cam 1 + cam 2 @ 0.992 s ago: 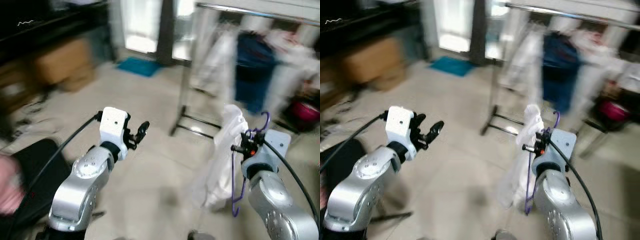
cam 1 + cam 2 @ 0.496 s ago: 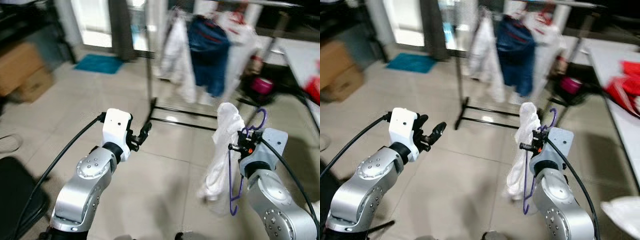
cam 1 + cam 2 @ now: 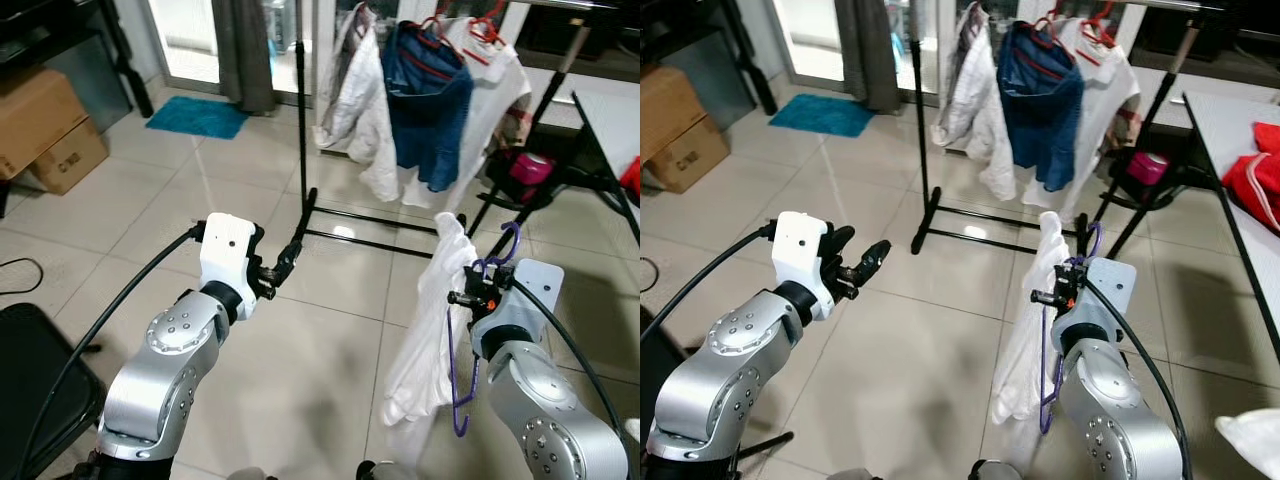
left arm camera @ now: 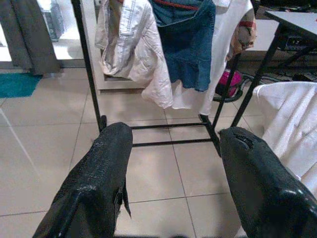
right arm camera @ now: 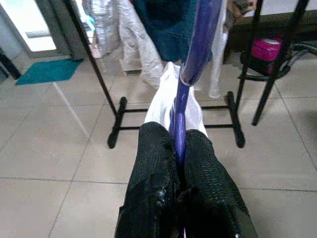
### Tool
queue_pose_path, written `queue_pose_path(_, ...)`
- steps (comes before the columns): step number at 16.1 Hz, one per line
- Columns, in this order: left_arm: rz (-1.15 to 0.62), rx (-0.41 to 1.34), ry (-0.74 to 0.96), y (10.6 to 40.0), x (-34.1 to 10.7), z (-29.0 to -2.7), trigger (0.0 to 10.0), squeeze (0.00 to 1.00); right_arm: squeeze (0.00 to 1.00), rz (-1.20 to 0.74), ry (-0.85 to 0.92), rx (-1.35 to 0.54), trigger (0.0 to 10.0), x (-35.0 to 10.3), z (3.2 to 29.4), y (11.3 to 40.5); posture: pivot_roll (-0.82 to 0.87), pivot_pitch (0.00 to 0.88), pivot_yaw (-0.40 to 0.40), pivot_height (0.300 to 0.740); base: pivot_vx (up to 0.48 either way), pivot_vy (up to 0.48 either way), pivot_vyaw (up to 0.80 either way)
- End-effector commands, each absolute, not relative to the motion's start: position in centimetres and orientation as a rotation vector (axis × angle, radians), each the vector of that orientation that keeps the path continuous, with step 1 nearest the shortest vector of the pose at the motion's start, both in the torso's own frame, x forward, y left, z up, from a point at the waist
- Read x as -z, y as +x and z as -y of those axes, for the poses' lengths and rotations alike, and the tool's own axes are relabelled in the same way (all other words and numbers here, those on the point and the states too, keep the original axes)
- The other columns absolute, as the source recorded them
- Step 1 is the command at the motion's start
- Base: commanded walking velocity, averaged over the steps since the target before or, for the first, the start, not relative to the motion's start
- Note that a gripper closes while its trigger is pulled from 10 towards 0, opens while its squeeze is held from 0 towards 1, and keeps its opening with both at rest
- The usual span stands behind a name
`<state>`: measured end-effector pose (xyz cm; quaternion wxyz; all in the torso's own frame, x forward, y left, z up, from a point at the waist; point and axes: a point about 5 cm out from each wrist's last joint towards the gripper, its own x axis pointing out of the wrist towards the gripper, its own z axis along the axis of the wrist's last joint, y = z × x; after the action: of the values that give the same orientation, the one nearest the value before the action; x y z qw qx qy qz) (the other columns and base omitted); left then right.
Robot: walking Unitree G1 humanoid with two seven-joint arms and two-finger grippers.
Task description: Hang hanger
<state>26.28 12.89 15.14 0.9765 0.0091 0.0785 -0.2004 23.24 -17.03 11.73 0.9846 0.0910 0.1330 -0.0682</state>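
While our right gripper (image 5: 178, 163) clamps the hanger (image 3: 466, 370) with its white garment (image 3: 425, 330), we face the rack (image 3: 303, 120), well short of it. Left gripper (image 4: 173, 163) is spread, empty. Next, we judge: close in, lift the hook over the rail.

Left gripper (image 3: 287, 262) held out in front, fingers wide apart. Right gripper (image 3: 462, 297) raised, fingers pinched tight together.

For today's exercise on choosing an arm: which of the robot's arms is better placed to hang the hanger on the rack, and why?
The right. Its gripper is already shut on the purple hanger carrying the white garment, facing the clothes rack. The left gripper is open, holding nothing.
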Motion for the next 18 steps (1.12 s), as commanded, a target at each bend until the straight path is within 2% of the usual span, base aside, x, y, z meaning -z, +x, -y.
queue_pose_path(1,-0.157,0.413,0.012,26.35,-15.41,-12.94,10.0,0.0,0.0,-0.214,0.181,0.128,10.0,-12.9,17.05,23.31,0.04,0.039,0.027,0.74,0.259,0.0,0.0)
queue_pose_path(2,-0.157,0.413,0.011,26.34,-15.44,-12.96,10.0,0.0,0.0,-0.215,0.183,0.117,10.0,-12.92,16.91,23.3,0.04,0.039,0.026,0.74,0.259,0.0,0.0)
queue_pose_path(5,-0.158,0.415,0.008,26.34,-15.46,-12.98,10.0,0.0,0.0,-0.22,0.192,0.107,10.0,-12.9,16.79,23.28,0.04,0.04,0.027,0.74,0.256,0.0,-0.8)
queue_pose_path(12,-0.16,0.42,0.021,26.44,-15.48,-13.04,10.0,0.0,0.0,-0.215,0.197,0.12,10.0,-12.9,16.86,23.22,0.04,0.04,0.027,0.74,0.264,0.0,0.0)
queue_pose_path(18,-0.164,0.421,0.039,26.52,-15.35,-12.93,10.0,0.0,0.0,-0.221,0.198,0.12,10.0,-12.72,16.85,23.27,0.05,0.032,0.036,0.74,0.0,0.0,0.0)
